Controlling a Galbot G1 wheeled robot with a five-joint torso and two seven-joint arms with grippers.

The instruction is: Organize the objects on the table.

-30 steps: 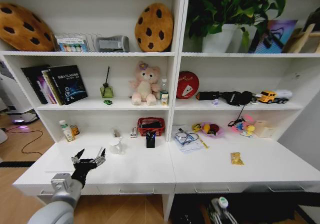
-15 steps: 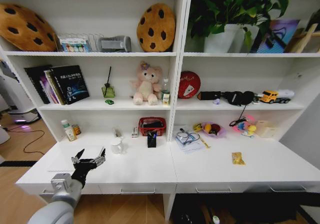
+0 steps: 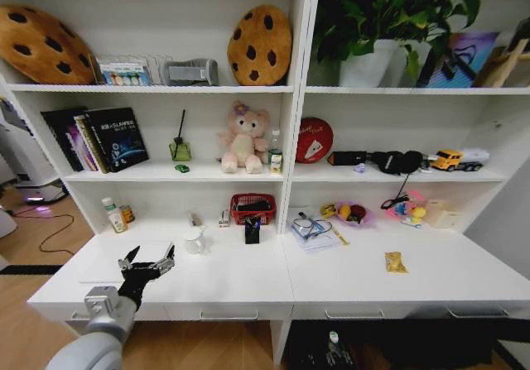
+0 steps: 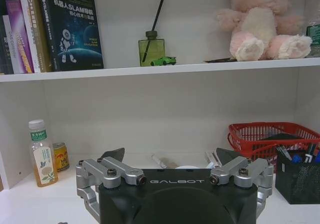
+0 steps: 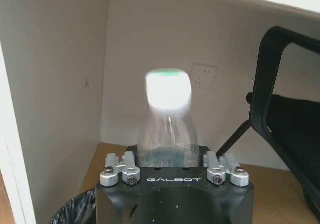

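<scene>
My left gripper (image 3: 147,264) (image 4: 170,156) hovers open over the left end of the white table (image 3: 248,283), with nothing between its fingers. A thin pale laptop (image 3: 103,271) lies flat just left of it. My right gripper (image 5: 168,156) is below the desk top, opening around a clear water bottle (image 5: 168,116) with a white-and-green cap (image 3: 333,337). A yellow packet (image 3: 393,261) lies on the right half of the desk. The tiny green toy (image 3: 181,169) (image 4: 163,60) sits on the shelf beside a diffuser bottle.
A bin with a black liner (image 5: 75,209) stands under the desk beside a chair (image 5: 290,124). On the desk's back edge are a red basket (image 3: 251,208), pen holder (image 3: 252,231), white mug (image 3: 194,241), papers (image 3: 312,236), a fruit bowl (image 3: 351,213) and bottles (image 3: 110,216).
The bottle in my right gripper has shifted left under the desk's front edge. The head camera has drifted slightly. My left arm has stayed put.
</scene>
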